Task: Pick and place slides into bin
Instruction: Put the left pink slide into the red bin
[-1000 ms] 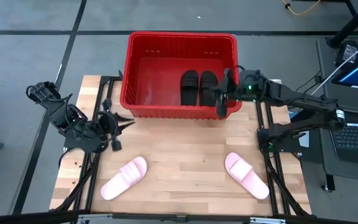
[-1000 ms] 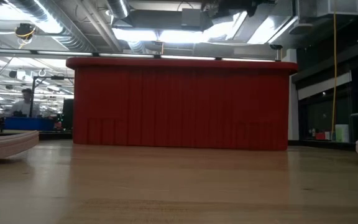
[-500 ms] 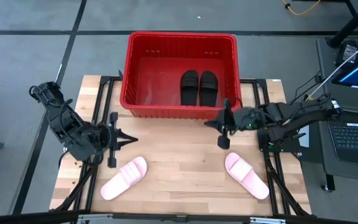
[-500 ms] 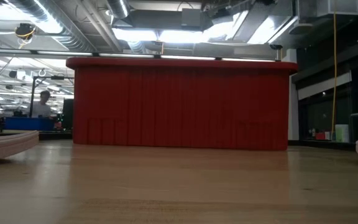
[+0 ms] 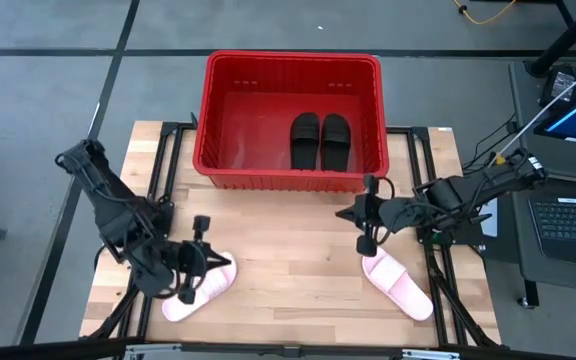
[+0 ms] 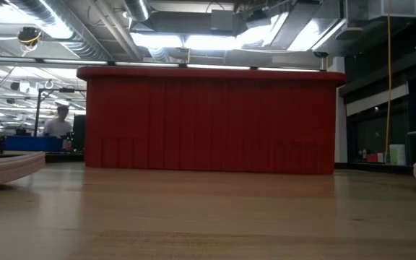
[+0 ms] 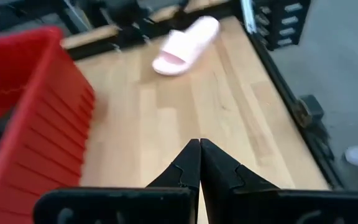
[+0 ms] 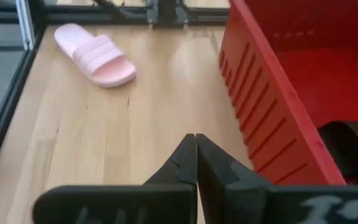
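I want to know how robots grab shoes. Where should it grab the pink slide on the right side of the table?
Probably the wide strap of the pink slide. It lies flat, sole down, and the strap arches above the footbed, so fingers can close across it. The right gripper, now shut, would best open and come straight down from above.

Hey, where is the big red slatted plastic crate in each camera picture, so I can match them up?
High view: the red slatted plastic crate sits top centre, at the table's far edge.
Low view: its ribbed wall fills the middle.
Left wrist view: at the left edge.
Right wrist view: on the right side.
Shared landmark: the pale wooden tabletop beneath it.
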